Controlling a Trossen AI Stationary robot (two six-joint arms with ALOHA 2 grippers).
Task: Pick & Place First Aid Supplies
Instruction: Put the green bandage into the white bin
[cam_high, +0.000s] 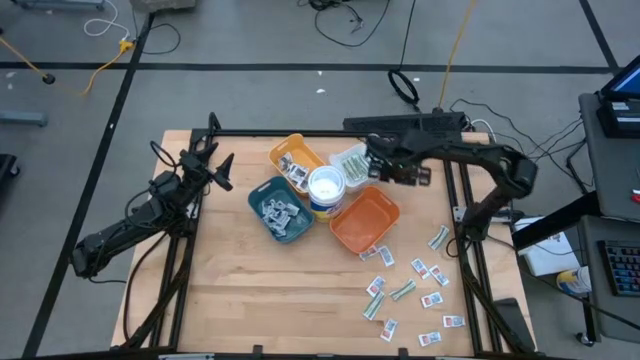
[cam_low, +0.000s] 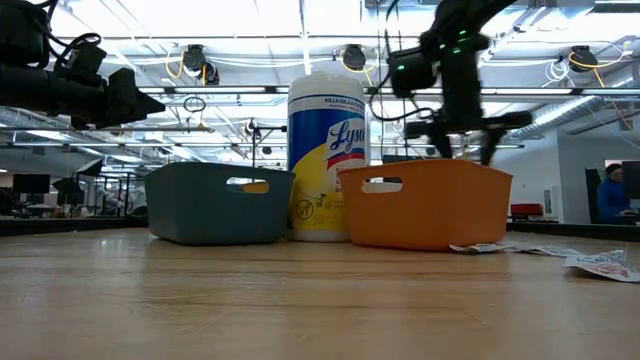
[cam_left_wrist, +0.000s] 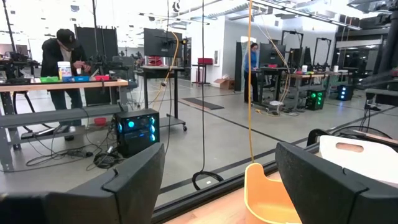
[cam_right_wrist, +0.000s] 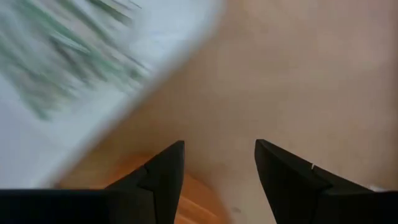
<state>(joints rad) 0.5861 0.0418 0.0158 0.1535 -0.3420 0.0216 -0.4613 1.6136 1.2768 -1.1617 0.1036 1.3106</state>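
About fifteen loose packets (cam_high: 405, 289) on table (cam_high: 250, 290): flat, light, slippery; best pinched at edge. Right gripper (cam_right_wrist: 219, 163) spread, empty, above white tray (cam_high: 350, 160). Left gripper (cam_left_wrist: 219, 171) spread, idle.

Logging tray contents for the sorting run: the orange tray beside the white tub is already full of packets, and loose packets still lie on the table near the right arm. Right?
Not quite. In the high view the orange tray looks empty; the blue-grey tray on the other side of the white tub holds packets. Loose packets do still lie on the table near the right arm.
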